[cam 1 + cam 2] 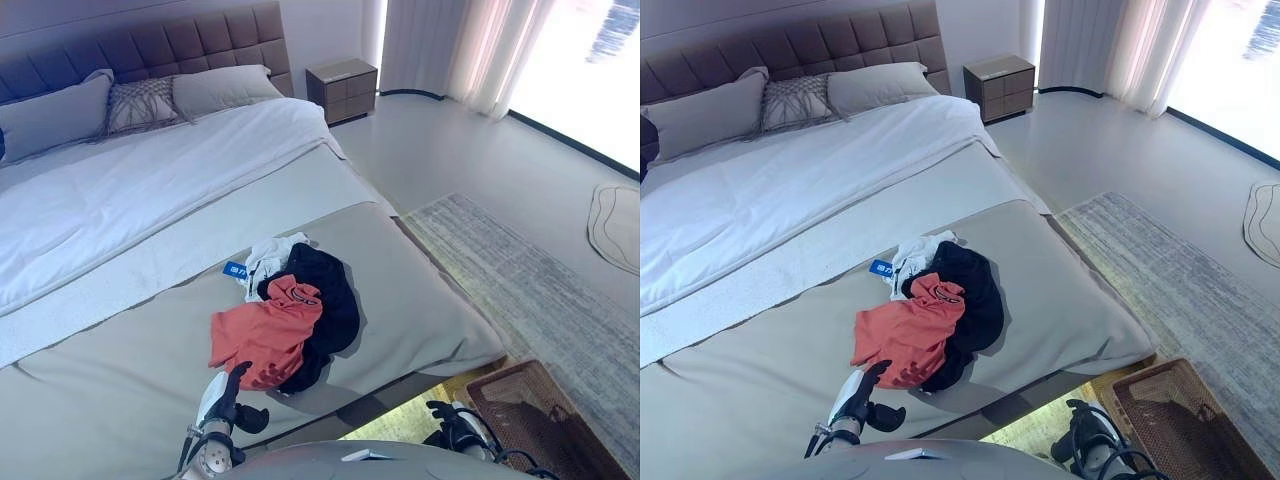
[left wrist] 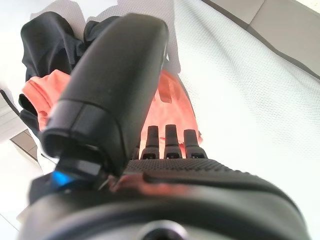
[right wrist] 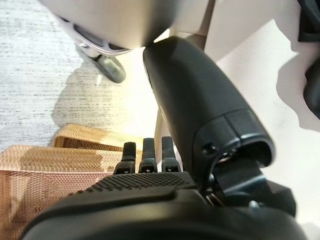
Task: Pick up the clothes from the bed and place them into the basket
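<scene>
bare bedcover (image 1: 420, 300) around clothes (image 1: 285, 325), basket (image 1: 540, 415) unobstructed

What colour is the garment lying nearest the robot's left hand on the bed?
Coral orange: the garment shows best in the left eye view, partly over black clothing.

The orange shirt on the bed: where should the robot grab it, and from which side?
Probably at the near, lower edge of the orange shirt, coming from the foot of the bed, where the left hand hovers open just short of it. That edge lies flat and bare on the bed cover, while its far side overlaps the black garment.
</scene>
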